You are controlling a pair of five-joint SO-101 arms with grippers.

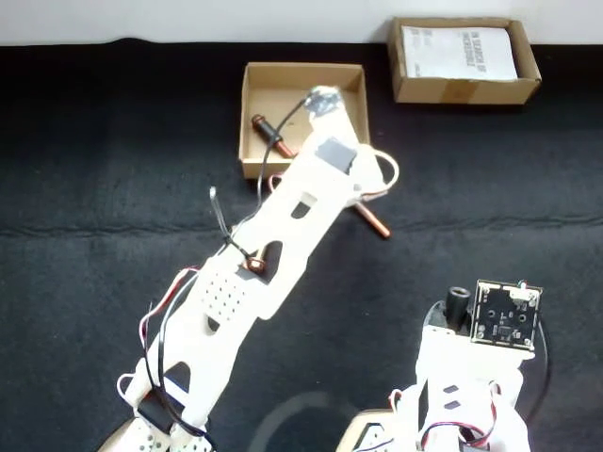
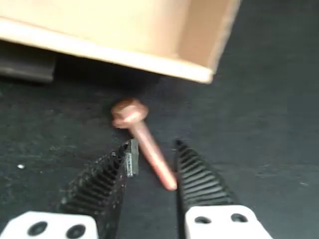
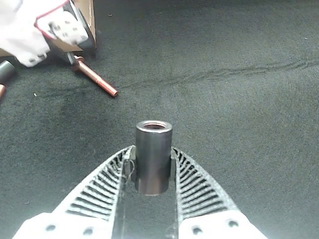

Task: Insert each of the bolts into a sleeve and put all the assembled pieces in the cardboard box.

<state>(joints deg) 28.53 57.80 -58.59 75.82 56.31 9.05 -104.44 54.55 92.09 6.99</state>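
Cardboard box point(image 1: 254, 104): open, at the far middle of the counter point(image 1: 94, 141); in the high view the left arm point(image 1: 283, 217) lies over its near right corner and hides it; in the left wrist view the picture edge cuts the cardboard box, with one corner in sight.
Assembled piece point(image 1: 271, 135): copper at both ends and dark between them, lying slanted inside the cardboard box by its left wall; its near end comes close to the left arm.
Dark round piece point(image 3: 4, 70): at the picture edge of the right wrist view, beside the left arm, cut off; I cannot tell what it is.
Second box point(image 1: 405, 89): at the far right of the counter, with a white sheet point(image 1: 459, 52) inside, well apart from the other things.
Counter: black cloth with a long wrinkle across it.
Bolt point(image 2: 144, 144): copper, flat on the counter just in front of the box corner, head toward the box; in the high view its head end goes under the left arm.
Left fingers point(image 2: 117, 169): apart and holding nothing; the shank of the bolt lies between their tips, its end very near to one finger, and I cannot tell if it touches.
Sleeve point(image 3: 153, 159): dark metal, upright, open bore up, well apart from the bolt.
Right fingers point(image 3: 179, 164): pressed on both sides of the sleeve; the sleeve is held up off the counter.
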